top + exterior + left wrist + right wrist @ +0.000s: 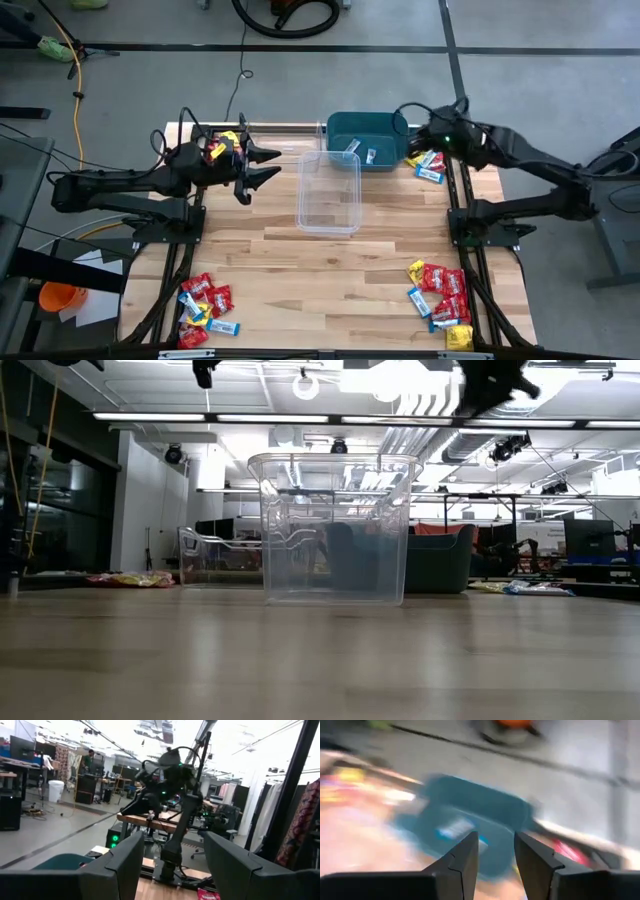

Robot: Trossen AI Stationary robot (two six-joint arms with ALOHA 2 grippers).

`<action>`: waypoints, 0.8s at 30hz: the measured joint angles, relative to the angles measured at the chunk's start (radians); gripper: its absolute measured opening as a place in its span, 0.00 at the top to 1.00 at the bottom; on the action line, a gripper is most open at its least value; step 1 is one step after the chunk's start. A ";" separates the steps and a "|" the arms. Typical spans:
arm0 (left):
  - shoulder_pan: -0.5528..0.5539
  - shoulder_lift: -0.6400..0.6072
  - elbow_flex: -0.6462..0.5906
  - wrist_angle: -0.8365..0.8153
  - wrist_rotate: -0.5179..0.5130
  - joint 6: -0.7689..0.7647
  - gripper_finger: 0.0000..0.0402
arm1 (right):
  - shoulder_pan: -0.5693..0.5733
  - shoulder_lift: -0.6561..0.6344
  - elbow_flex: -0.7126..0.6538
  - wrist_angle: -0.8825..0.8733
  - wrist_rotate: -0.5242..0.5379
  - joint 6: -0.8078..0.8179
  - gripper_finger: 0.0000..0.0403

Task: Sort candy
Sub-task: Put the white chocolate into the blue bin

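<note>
From above, the left gripper (268,167) hangs with fingers spread and empty beside the clear tub (329,190), while the right gripper (408,127) hovers at the teal bin (367,139), which holds two blue candies (359,149); more candy lies in piles at the table's (330,270) corners. The low view shows the tub, candy and the right gripper. The right wrist view (badly blurred) shows parted fingers, nothing between. Moving this quickly, the right gripper could clip the bin's rim.

We see a clear rectangular plastic tub (329,192) standing mid-table on the pale wooden tabletop (330,285), with a teal plastic bin (364,134) just behind it. An orange bucket (59,297) and a yellow cable (74,82) lie on the grey floor.
</note>
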 joint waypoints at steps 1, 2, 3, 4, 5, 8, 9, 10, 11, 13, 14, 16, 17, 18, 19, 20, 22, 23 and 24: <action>0.001 0.000 0.000 -0.005 0.000 0.000 0.51 | -0.033 0.005 0.003 -0.086 0.000 0.050 0.70; 0.002 0.000 0.000 -0.011 0.000 0.001 0.51 | -0.065 0.007 -0.003 -0.160 -0.006 0.089 0.70; 0.004 0.000 0.000 -0.015 0.000 0.000 0.51 | -0.093 0.005 -0.023 -0.217 -0.019 0.120 0.70; 0.007 0.000 0.000 -0.018 0.000 0.000 0.51 | -0.116 -0.001 -0.054 -0.260 -0.040 0.144 0.70; 0.010 0.000 0.000 -0.019 0.000 0.000 0.51 | -0.137 -0.008 -0.090 -0.283 -0.070 0.160 0.70; 0.021 0.000 0.000 -0.019 -0.001 0.000 0.51 | -0.192 -0.040 -0.227 -0.243 -0.187 0.165 0.70; 0.024 0.000 0.000 -0.019 -0.001 -0.001 0.51 | -0.208 -0.047 -0.270 -0.209 -0.218 0.144 0.70; 0.028 0.000 0.000 -0.018 -0.001 -0.001 0.51 | -0.227 -0.049 -0.313 -0.172 -0.248 0.120 0.70; 0.031 0.000 0.000 -0.018 -0.001 -0.001 0.51 | -0.247 -0.046 -0.350 -0.140 -0.281 0.103 0.70; 0.035 0.000 0.000 -0.018 0.000 -0.001 0.51 | -0.291 -0.029 -0.409 -0.090 -0.351 0.064 0.70; 0.036 0.000 0.000 -0.018 0.000 0.000 0.51 | -0.311 -0.015 -0.434 -0.068 -0.375 0.040 0.70; 0.036 0.000 0.000 -0.018 0.000 0.000 0.51 | -0.345 0.021 -0.470 -0.040 -0.388 -0.017 0.70; 0.036 0.000 0.000 -0.018 0.000 0.000 0.51 | -0.360 0.040 -0.482 -0.026 -0.388 -0.050 0.70; 0.036 0.000 0.000 -0.018 0.000 -0.001 0.51 | -0.374 0.059 -0.490 -0.011 -0.388 -0.082 0.70; 0.036 0.000 0.000 -0.018 0.000 -0.009 0.51 | -0.387 0.081 -0.495 0.002 -0.388 -0.113 0.70; 0.036 0.000 0.000 -0.018 0.000 -0.019 0.51 | -0.396 0.103 -0.497 0.009 -0.388 -0.149 0.70; 0.036 0.000 0.000 -0.018 0.000 -0.025 0.51 | -0.408 0.148 -0.496 0.013 -0.387 -0.225 0.70; 0.036 0.000 0.000 -0.018 0.000 -0.025 0.51 | -0.413 0.175 -0.493 0.014 -0.387 -0.261 0.70; 0.036 0.000 0.000 -0.018 0.000 -0.026 0.51 | -0.417 0.196 -0.491 0.020 -0.382 -0.299 0.70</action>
